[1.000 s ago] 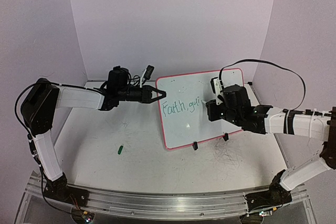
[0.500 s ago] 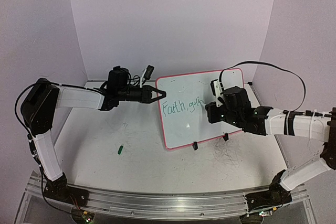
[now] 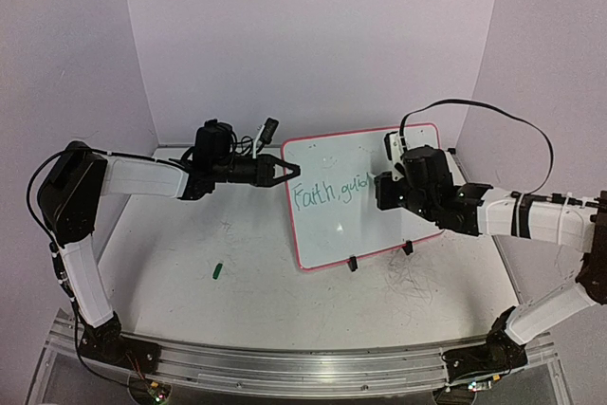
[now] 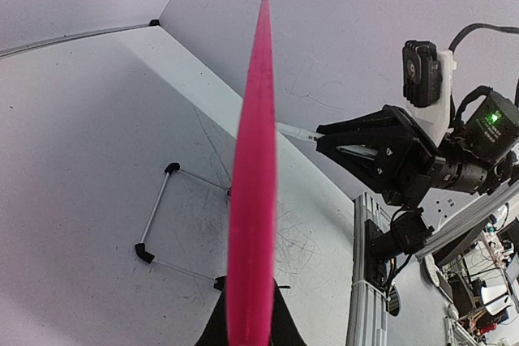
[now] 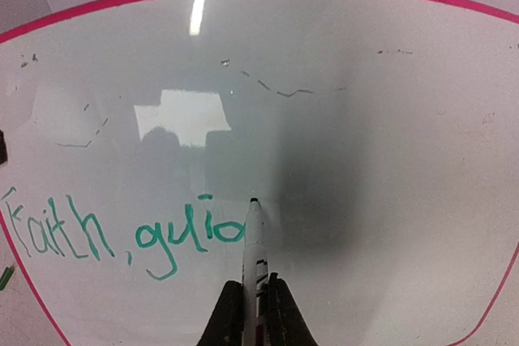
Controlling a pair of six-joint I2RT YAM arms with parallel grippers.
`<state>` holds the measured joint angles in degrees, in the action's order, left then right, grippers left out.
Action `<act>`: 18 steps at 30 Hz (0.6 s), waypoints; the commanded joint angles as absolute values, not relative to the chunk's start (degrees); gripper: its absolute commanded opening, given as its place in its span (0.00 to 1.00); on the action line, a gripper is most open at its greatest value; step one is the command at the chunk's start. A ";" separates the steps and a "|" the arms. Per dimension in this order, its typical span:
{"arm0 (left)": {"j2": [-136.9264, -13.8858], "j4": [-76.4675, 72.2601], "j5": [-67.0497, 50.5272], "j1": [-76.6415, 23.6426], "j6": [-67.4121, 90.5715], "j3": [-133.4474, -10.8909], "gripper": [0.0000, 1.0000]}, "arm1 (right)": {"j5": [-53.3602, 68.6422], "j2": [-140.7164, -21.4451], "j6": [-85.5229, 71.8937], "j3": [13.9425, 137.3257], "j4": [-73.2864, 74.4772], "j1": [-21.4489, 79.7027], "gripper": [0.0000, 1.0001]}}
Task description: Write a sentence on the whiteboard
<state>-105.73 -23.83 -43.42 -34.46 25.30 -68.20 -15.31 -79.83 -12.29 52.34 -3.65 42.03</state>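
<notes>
Right gripper (image 5: 256,291) pinching one slim white marker (image 5: 254,237), my left gripper (image 3: 289,173) clamping one glossy pink-framed whiteboard (image 3: 327,232), green handwritten sentence (image 3: 327,194) two words long.

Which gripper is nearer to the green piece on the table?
Left. The left gripper clamps the whiteboard's edge beyond the green piece; the right gripper holds a marker farther right.

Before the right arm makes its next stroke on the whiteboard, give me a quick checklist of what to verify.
1. Left gripper clamped on the whiteboard edge: ok.
2. Right gripper shut on the marker: ok.
3. Marker tip touching the board: ok, seemingly.
4. Sentence finished: not ok, it stops mid-word after "Faith,".
5. Bare board right of the tip: ok.
</notes>
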 commanded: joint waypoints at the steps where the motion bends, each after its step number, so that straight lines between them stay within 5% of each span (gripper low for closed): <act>1: -104.76 -18.81 -38.74 -34.12 23.30 -68.10 0.00 | -17.50 -81.97 -11.78 55.88 -5.75 41.20 0.00; 18: -104.89 -18.64 -38.85 -34.10 22.76 -68.46 0.00 | -11.56 -77.74 -15.35 48.18 -2.40 41.19 0.00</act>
